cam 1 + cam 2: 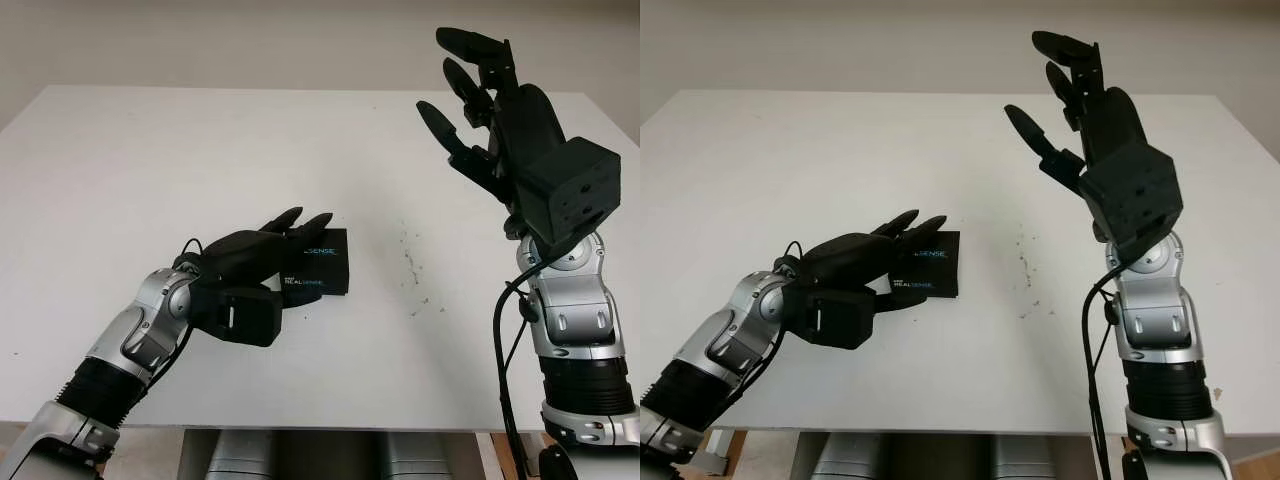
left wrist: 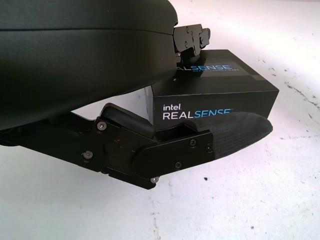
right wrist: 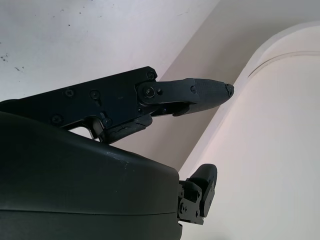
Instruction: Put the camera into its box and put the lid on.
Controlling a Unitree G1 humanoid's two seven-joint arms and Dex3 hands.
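A black Intel RealSense box (image 1: 318,262) lies flat on the white table (image 1: 200,150), left of the table's middle, its lid on. It is a low, squarish carton with "intel REALSENSE" printed in white and blue on the side wall facing the robot and again on the top face. The left hand (image 1: 262,253) is at the box: two fingers lie over the top face and the thumb (image 2: 220,137) reaches along the printed side wall, but the hand is open, not clasped on the box. The right hand (image 1: 497,110) is raised well above the table's right side, fingers stretched upward and holding nothing. Small dark specks (image 1: 412,262) dot the table between the box and the right arm.
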